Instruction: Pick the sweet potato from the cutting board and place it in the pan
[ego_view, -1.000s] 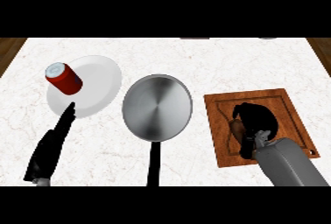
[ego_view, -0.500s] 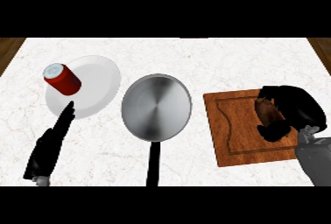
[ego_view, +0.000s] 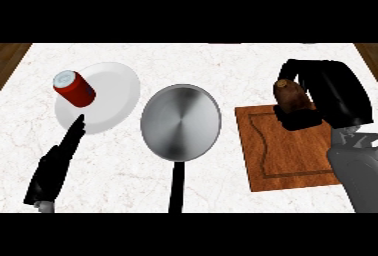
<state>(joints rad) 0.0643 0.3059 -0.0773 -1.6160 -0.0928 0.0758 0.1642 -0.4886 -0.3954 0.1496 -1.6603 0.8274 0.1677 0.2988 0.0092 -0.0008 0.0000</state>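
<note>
My right hand (ego_view: 332, 95) is curled round a brown sweet potato (ego_view: 292, 97), held lifted over the far end of the wooden cutting board (ego_view: 288, 150). The fingers arch over the top and the thumb sits under it. The silver pan (ego_view: 181, 121) lies at the centre of the counter, its black handle (ego_view: 176, 187) pointing toward me. It has nothing in it. My left hand (ego_view: 55, 165) rests at the lower left with straight fingers, its tip at the white plate's near rim.
A white plate (ego_view: 111, 97) sits left of the pan with a red can (ego_view: 74, 88) standing on it. Brown wood strips edge the marble counter at the far left and right corners.
The right hand closed on the sweet potato and lifted it off the board, moving up and away from me. The left hand, pan and plate have not moved.
</note>
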